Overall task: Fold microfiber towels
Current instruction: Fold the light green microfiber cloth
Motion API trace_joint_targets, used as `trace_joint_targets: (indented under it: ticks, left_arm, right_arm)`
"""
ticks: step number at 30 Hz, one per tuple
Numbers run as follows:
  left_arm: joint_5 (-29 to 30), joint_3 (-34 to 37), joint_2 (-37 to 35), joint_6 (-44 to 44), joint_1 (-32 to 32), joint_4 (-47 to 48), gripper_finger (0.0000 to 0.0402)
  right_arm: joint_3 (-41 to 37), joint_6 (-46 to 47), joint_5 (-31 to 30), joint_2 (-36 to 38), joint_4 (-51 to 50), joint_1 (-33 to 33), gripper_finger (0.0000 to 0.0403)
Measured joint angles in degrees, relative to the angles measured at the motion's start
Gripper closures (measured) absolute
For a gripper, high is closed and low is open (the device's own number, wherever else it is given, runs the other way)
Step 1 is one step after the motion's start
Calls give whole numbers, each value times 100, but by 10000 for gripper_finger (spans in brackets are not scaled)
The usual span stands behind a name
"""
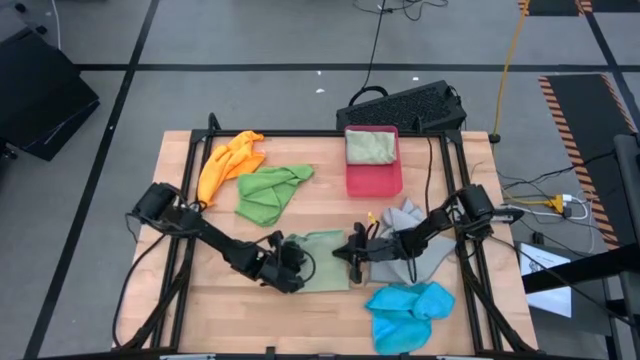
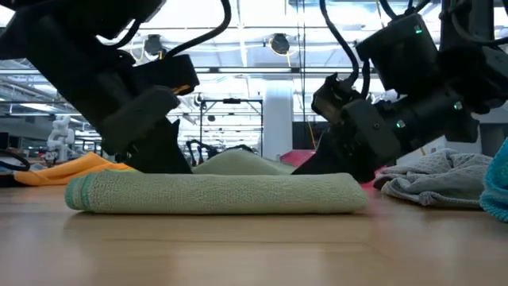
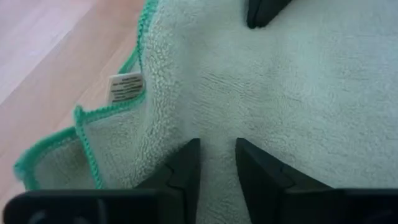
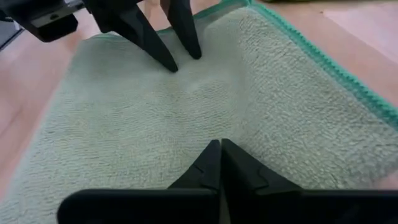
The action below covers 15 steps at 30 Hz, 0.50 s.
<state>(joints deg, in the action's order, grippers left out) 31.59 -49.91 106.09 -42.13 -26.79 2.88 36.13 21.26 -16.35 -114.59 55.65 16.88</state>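
Folded sage towel (image 2: pixel 214 193) lies at the table's (image 1: pixel 250 320) front centre, its green-stitched edges rumpled. Left gripper (image 3: pixel 217 163) presses it with fingers slightly parted; right gripper (image 4: pixel 220 163) is closed on a pinch of it. Bare wood lies in front.

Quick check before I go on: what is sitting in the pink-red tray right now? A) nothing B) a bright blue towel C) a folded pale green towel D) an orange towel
C: the high view shows a folded pale green towel in the pink-red tray, while the orange towel and the blue towel lie out on the table.
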Motion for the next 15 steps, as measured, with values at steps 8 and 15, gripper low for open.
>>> trace_joint_targets:
  ticks: [8, 15]
  left_arm:
    - [623, -42, -853, 1443, -42, -228, 309]
    - [310, 259, -535, 2177, 492, -898, 309]
  right_arm:
    - [16, -423, 76, 593, 508, -44, 402]
    - [259, -1051, -309, 529, 270, -627, 402]
